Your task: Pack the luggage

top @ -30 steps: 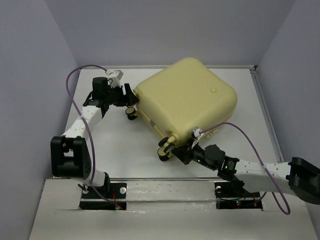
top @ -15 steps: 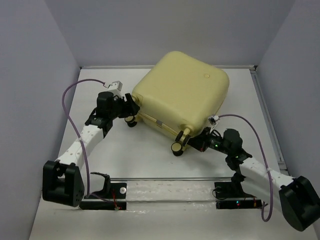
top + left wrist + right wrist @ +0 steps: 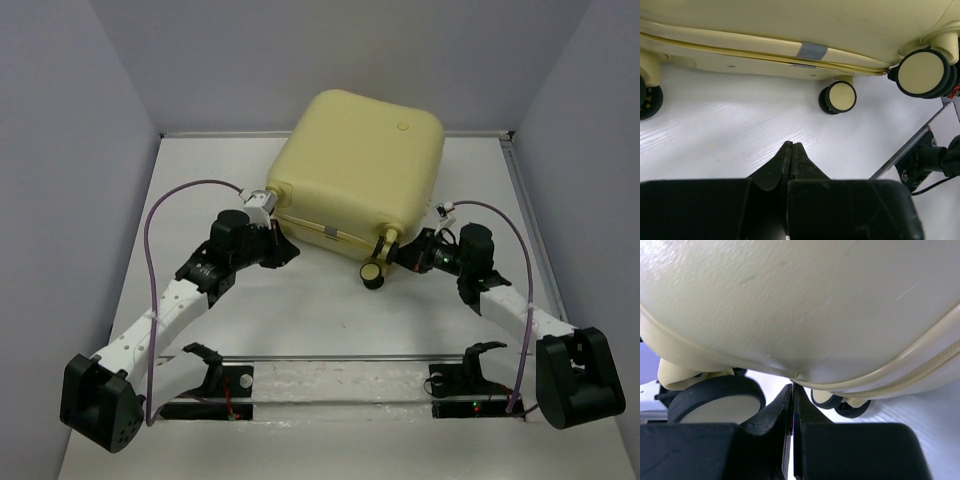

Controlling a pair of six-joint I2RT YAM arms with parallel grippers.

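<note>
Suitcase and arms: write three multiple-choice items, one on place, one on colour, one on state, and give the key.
1. Where does the suitcase lie on the table?
A) near edge, between the arm bases
B) far side, roughly centred
C) far left corner

2. What colour is its shell?
A) blue
B) black
C) pale yellow

3. How is the left end effector?
A) shut, empty
B) wide open
C) shut on a wheel

Key:
1 B, the top view shows it at the far side, about midway across.
2 C, every view shows a pale-yellow shell.
3 A, the left wrist view shows the fingers pressed together with nothing between them.
</note>
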